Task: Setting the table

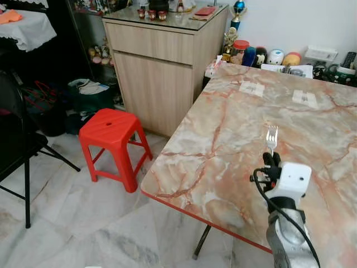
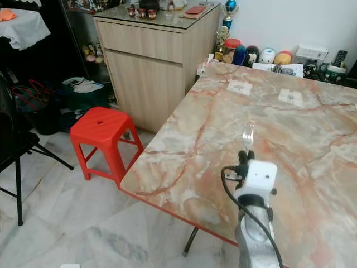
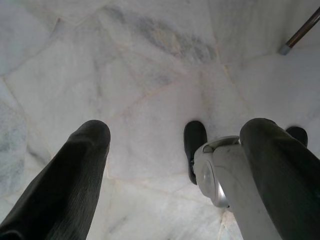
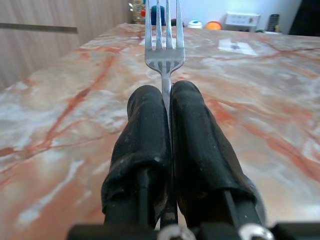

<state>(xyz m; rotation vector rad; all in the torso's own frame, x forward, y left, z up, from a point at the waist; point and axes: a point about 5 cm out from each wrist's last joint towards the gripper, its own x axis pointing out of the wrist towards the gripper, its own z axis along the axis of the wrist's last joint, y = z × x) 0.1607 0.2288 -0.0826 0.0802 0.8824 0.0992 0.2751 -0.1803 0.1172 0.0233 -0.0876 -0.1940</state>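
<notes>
My right gripper clamps a fork level above the marble table's near edge; my left gripper hangs spread wide over the floor.

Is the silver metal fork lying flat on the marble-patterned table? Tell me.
No: the right gripper holds the silver metal fork clamped, tines raised above the marble-patterned table.

Even, soft daylight fills the room; the marble table shows a mild sheen without hard glare. The left corner behind the chair is dim. Head views are sharp. In the right wrist view the fork is crisp, the background soft.
</notes>
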